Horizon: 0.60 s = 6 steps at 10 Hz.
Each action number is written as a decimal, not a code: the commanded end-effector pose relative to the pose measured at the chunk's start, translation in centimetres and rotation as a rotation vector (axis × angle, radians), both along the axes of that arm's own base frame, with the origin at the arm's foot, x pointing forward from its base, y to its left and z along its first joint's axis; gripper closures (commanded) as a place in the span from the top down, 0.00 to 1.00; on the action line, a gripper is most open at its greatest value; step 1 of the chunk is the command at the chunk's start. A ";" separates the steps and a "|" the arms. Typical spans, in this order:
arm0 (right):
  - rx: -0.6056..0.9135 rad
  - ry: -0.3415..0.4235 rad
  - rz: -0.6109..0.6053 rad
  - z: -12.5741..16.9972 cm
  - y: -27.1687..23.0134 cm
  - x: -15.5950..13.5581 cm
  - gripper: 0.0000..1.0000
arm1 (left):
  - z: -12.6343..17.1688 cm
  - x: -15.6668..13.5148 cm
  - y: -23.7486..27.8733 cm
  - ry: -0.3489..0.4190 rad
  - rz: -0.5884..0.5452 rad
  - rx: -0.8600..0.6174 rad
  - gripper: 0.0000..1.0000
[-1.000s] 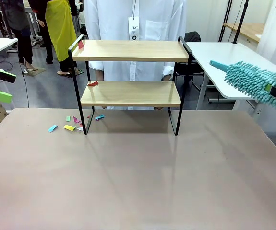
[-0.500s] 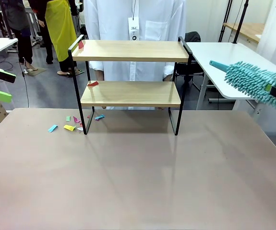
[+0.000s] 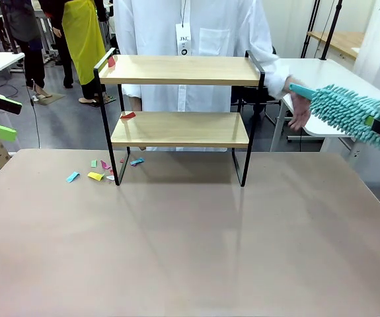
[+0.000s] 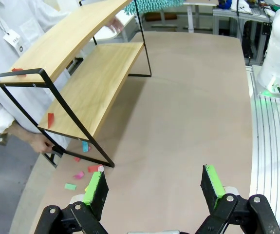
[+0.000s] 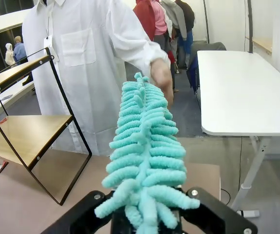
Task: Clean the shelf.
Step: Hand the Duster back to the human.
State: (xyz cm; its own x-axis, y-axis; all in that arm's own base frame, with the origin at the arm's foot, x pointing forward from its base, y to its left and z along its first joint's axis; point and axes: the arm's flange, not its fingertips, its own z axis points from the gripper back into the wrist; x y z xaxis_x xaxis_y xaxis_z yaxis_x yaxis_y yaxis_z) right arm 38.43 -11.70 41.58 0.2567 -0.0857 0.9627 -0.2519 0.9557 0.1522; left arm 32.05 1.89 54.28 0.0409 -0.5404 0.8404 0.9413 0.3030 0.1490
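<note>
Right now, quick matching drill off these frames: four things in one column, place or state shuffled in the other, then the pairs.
Things
1. left gripper
2. right gripper
3. person's hand
4. paper scraps

Place or state
A. on the beige tabletop by the shelf's left legs
B. shut on the teal duster
C. at the duster's far tip
D. open, holding nothing

Pairs: 1-D, 2-B, 3-C, 4-A
</note>
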 end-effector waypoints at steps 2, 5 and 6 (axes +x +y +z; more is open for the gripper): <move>-0.001 0.003 -0.005 0.4 0.0 -0.1 0.17 | 0.0 0.2 -0.1 -0.021 -0.014 -0.021 1.00; -0.001 0.003 -0.005 0.4 0.0 -0.1 0.17 | 0.0 0.2 -0.1 -0.021 -0.014 -0.021 1.00; -0.001 0.003 -0.005 0.4 0.0 -0.1 0.17 | 0.0 0.2 -0.1 -0.021 -0.014 -0.021 1.00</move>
State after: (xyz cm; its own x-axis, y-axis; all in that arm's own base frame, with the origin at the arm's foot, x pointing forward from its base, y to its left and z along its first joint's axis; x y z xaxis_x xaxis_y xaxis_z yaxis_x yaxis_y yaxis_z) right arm 38.42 -11.68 41.61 0.2563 -0.0852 0.9628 -0.2521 0.9557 0.1517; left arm 32.05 1.89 54.29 0.0411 -0.5358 0.8433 0.9409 0.3047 0.1478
